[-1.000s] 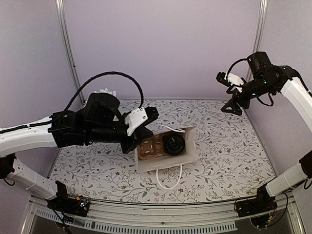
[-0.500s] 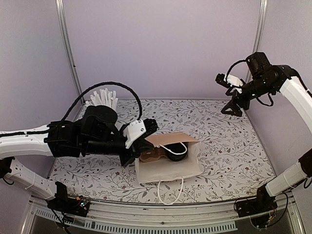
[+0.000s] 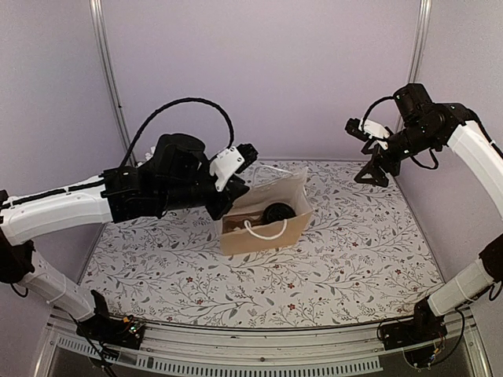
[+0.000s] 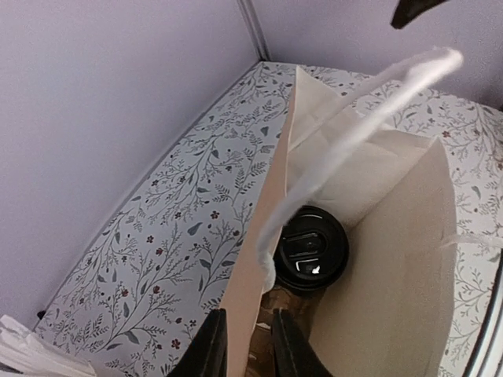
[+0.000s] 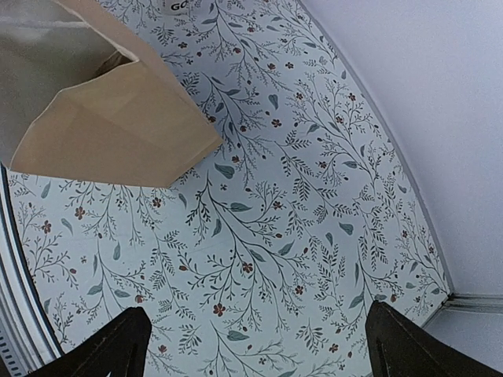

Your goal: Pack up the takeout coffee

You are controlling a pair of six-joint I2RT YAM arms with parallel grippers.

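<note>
Two slim fingers of the left end effector stand narrowly apart astride the near wall of the paper bag, and I cannot tell whether they pinch that wall or merely flank it. Outward from them, the bag stands tilted forward on the floral bench, mouth open, its white cord handle arching overhead. Deep inside sits the takeout coffee, lid on, seemingly seated in the brown pulp carrier at the bag's bottom. The right end effector hangs high and well apart from the bag, jaws spread wide and holding nothing. By my reading the packing is nearly finished: cup lidded and bagged, with only letting go of the bag and backing the left arm away left.
</note>
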